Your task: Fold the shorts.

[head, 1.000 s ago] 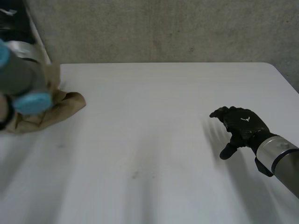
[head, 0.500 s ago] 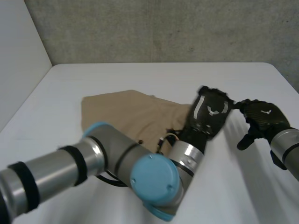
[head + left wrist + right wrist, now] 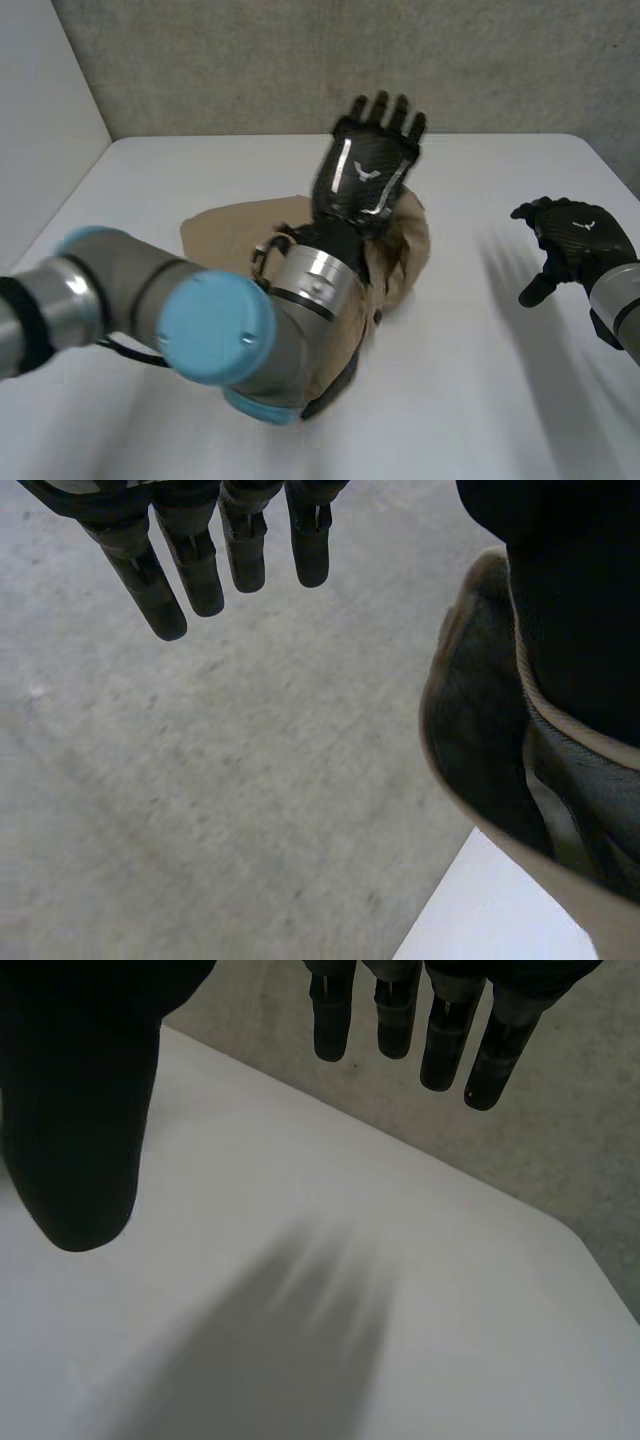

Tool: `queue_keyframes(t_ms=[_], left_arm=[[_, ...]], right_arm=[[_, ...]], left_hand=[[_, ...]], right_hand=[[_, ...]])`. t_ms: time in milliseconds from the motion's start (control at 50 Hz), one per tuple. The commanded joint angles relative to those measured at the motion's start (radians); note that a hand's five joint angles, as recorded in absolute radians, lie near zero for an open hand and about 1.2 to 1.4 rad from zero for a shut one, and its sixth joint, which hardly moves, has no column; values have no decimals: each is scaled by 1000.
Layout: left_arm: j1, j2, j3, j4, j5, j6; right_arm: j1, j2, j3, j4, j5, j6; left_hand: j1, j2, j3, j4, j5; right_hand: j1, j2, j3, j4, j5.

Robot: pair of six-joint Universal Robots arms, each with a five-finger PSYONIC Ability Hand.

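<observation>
The tan shorts (image 3: 222, 226) lie bunched in the middle of the white table (image 3: 500, 400), partly hidden by my left arm, which crosses over them. My left hand (image 3: 368, 165) is lifted above the far right part of the heap, open, with fingers straight and spread. In the left wrist view its fingers (image 3: 200, 565) are straight and a fold of the shorts (image 3: 470, 740) hangs against the thumb. My right hand (image 3: 575, 245) hovers open over the table's right side, apart from the cloth; its fingers (image 3: 400, 1010) hold nothing.
A grey concrete wall (image 3: 300, 60) runs behind the table's far edge. A pale panel (image 3: 40, 100) stands along the left side. Bare table (image 3: 300, 1210) lies under my right hand.
My left arm swung in from the left, dragging the shorts to the middle; its hand then opened and rose. My right hand shifted a little to the right.
</observation>
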Motion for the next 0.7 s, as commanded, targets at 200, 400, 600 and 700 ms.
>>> queue_keyframes(t_ms=[200,400,600,700], left_arm=[[79,89,-62,-123,-2,-156],[73,91,-78,-136,-14,-156],[73,111,-103,-141,-15,-156],[77,135,-141,-144,-15,-158]], right_arm=[[134,-14,-129,61,-127,368],[245,133,-263,53,-147,586],[269,303,-431,46,-126,573],[263,432,-611,9,-28,458]], left_hand=[[-43,-23,-33,-25,-25],[-40,-20,-31,-22,-22],[-43,-23,-33,-25,-25],[-46,-26,-36,-28,-28]], right_hand=[[-29,-47,-38,-61,-71],[-29,-47,-38,-61,-71],[1192,1175,1184,1161,1151],[1192,1175,1184,1161,1151]])
